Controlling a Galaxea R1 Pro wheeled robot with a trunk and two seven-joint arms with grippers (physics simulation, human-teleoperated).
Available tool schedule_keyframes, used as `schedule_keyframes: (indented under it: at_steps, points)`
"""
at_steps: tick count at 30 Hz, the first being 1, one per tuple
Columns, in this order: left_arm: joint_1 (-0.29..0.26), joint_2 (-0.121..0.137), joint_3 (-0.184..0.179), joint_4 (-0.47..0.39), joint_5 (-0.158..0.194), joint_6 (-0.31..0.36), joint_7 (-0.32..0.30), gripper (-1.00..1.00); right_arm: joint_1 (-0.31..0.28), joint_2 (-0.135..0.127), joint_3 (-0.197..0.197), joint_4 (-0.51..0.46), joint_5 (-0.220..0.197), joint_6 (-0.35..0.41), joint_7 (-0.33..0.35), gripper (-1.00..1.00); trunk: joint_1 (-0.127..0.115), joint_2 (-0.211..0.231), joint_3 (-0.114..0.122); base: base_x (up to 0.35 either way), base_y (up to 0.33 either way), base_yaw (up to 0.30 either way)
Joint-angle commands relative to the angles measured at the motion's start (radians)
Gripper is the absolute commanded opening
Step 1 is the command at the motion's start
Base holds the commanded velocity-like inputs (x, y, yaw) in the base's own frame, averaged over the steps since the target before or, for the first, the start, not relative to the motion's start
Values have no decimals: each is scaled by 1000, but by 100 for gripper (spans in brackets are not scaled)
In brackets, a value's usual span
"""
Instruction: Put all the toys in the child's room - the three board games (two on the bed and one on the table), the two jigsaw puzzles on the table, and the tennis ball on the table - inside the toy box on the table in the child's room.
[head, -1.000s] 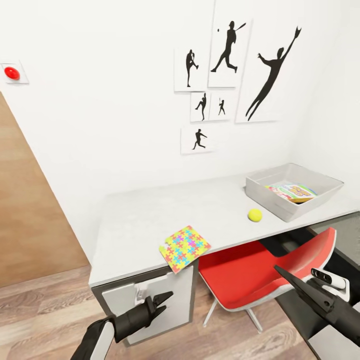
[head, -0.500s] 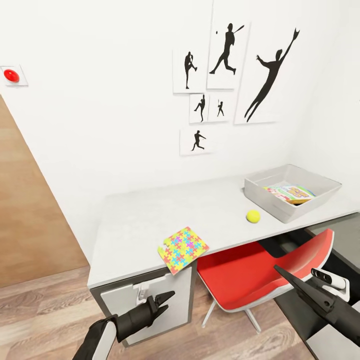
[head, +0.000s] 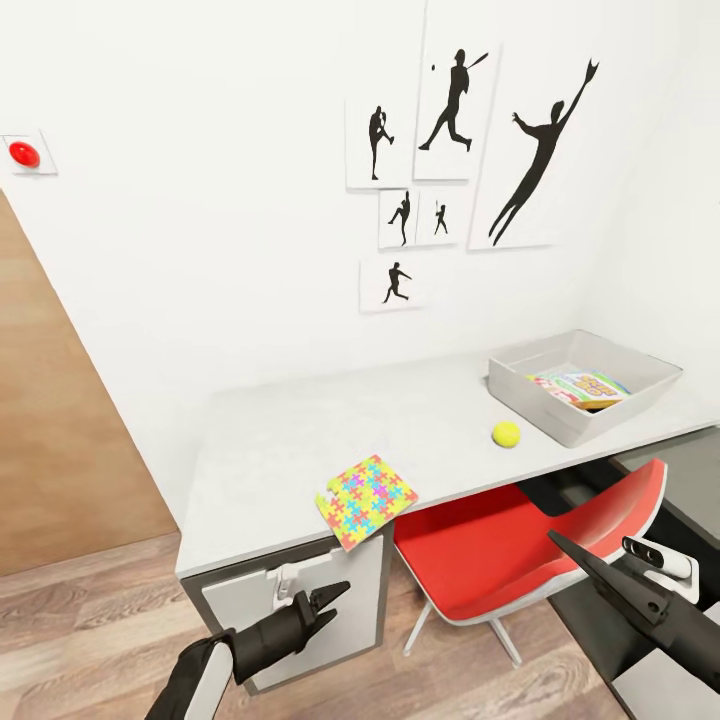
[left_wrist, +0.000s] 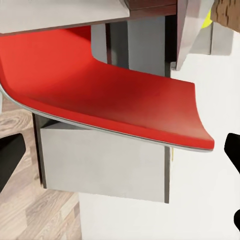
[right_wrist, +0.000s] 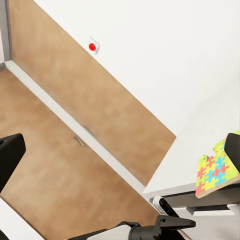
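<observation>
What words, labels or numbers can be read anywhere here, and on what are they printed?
No text reads clearly.
The colourful game box inside the grey bin has large lettering on its lid, too blurred to read.
The wall pictures show only black sports figures, no words.
The red wall button carries no legible label.

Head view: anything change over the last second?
Barely. The whole picture shifted a little, so the camera moved, not the things. The multicoloured square jigsaw puzzle still overhangs the pale grey table's front edge, the yellow-green tennis ball still sits beside the light grey toy box, and both grippers remain low and empty.
</observation>
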Motion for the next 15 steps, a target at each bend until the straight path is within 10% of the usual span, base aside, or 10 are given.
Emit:
schedule_keyframes:
  at_steps: [1,15]
  points:
    - [-1,-1,3,0,1,6,-2,100,0,0,1,0,-5,8,-1,100,0,0,-1,0,0,0]
    - [-1,-10,-32,-3,1,5,-4,100,0,0,0,0,-6,8,-1,100,-31,56,24,0,0,0]
